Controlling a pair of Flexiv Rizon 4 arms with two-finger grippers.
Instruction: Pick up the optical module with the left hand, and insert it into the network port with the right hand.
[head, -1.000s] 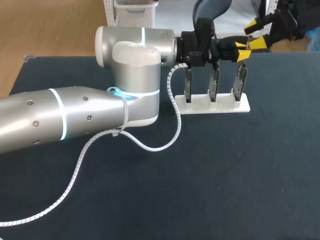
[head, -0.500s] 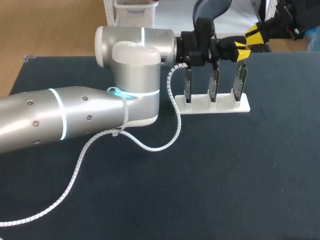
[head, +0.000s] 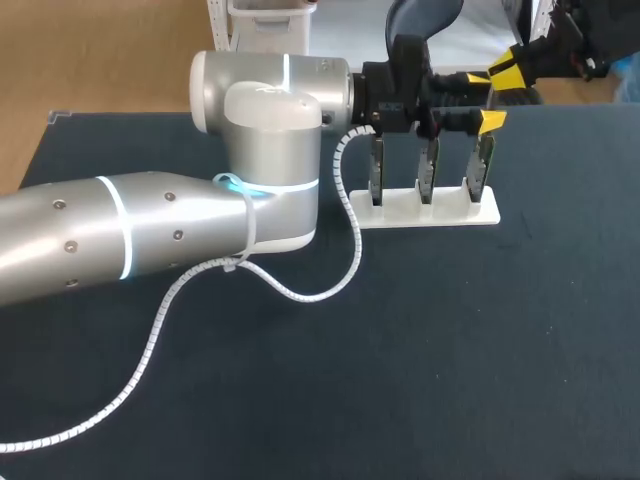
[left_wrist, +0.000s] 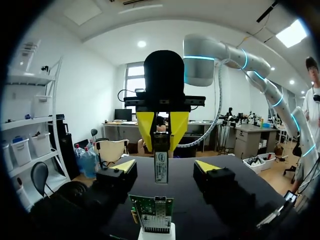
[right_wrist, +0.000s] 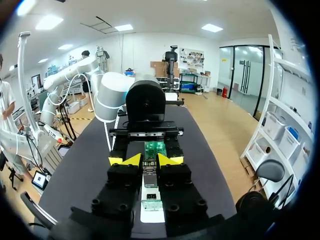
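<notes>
Yellow-tipped right pincer (left_wrist: 161, 145) grips optical module (left_wrist: 161, 171) (left pincer (left_wrist: 166, 165) spread).

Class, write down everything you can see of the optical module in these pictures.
The optical module is a slim, silvery metal bar with a printed label on its face. It hangs upright, its upper end clamped between the yellow fingers of the right gripper. The open left gripper flanks it without touching. Below it, across a gap, stands a green board.

- A robotics lab workbench.
- Two grey robot arms, the left arm (head: 150, 235) and the right arm (left_wrist: 235, 55), meet over a dark table (head: 450, 350).
- A white stand (head: 440, 212) holds three green circuit boards (head: 428, 178) upright.
</notes>
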